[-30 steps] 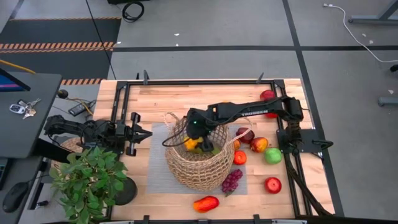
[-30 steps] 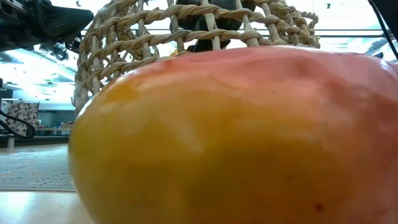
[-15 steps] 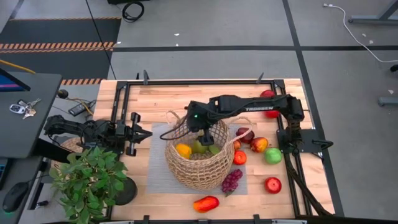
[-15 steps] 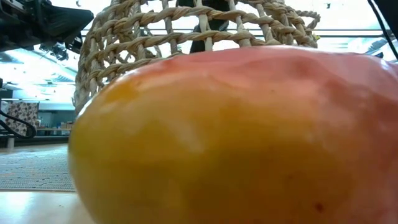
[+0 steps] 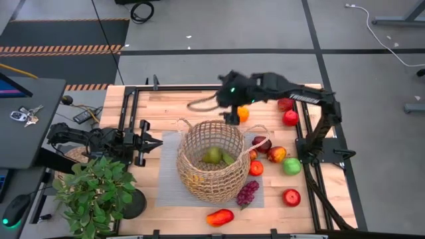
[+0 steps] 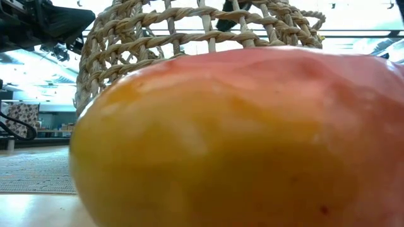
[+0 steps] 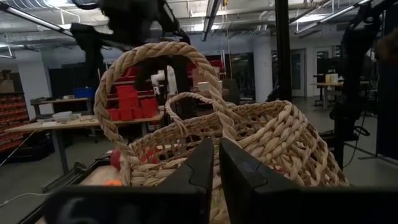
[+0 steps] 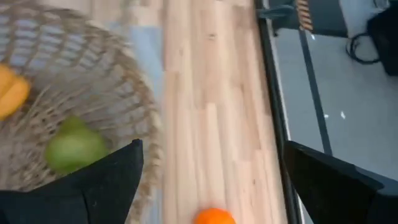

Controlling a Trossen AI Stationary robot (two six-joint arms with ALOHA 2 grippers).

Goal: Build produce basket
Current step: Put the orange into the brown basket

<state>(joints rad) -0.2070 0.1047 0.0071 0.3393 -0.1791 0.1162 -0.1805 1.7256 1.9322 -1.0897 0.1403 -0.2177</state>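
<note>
The tan wicker basket [image 5: 212, 159] stands on a grey mat at the table's middle. Inside lie a green pear [image 8: 74, 149] and a yellow-orange fruit [image 8: 9, 93]. My right gripper [image 5: 232, 115] hangs open and empty above the far side of the table, beyond the basket's rim, over an orange [image 5: 243, 114]. More produce lies right of the basket: red apples [image 5: 262, 143], a green apple [image 5: 291, 166] and purple grapes [image 5: 248, 192]. My left gripper [image 5: 150, 143] waits shut at the table's left, pointing at the basket's handle [image 7: 155, 56].
A red-orange fruit [image 5: 220, 217] lies at the near edge and fills the low view [image 6: 240, 139]. Two red apples [image 5: 288, 110] sit at the far right. A potted green plant [image 5: 99, 192] stands at the near left corner. A black frame [image 5: 199, 87] rims the table.
My right gripper has risen out of the basket and swung up toward the table's far edge, tipping to a shallower slant. The yellow-orange fruit it was over stays in the basket beside the green pear.
</note>
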